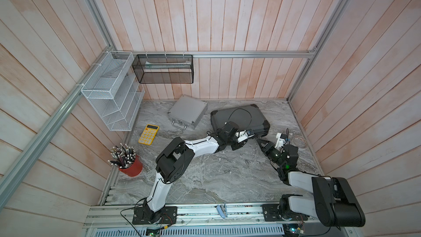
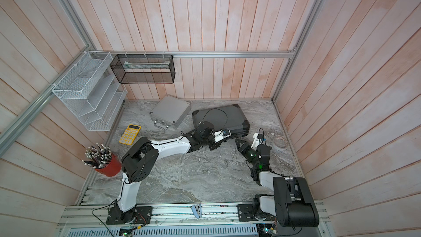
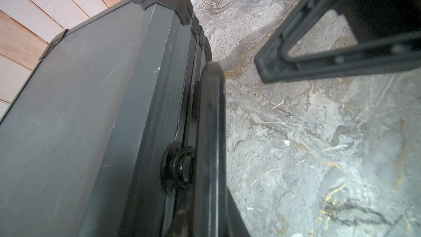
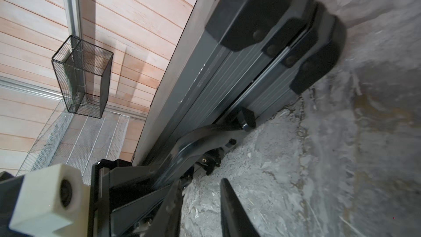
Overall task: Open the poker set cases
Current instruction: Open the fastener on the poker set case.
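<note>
Silver case (image 1: 188,111) and dark-grey case (image 1: 239,117) lie shut on the bench (image 1: 216,178).
In both top views the silver one lies by the back wall (image 1: 227,76) and the dark one just beside it, with the left gripper (image 1: 249,136) at its front edge and the right gripper (image 1: 259,142) near. Left wrist view: the handle (image 3: 210,121) runs alongside; I cannot tell whether the left jaws clamp it. Right wrist view: right jaws parted, empty, over the bench.
</note>
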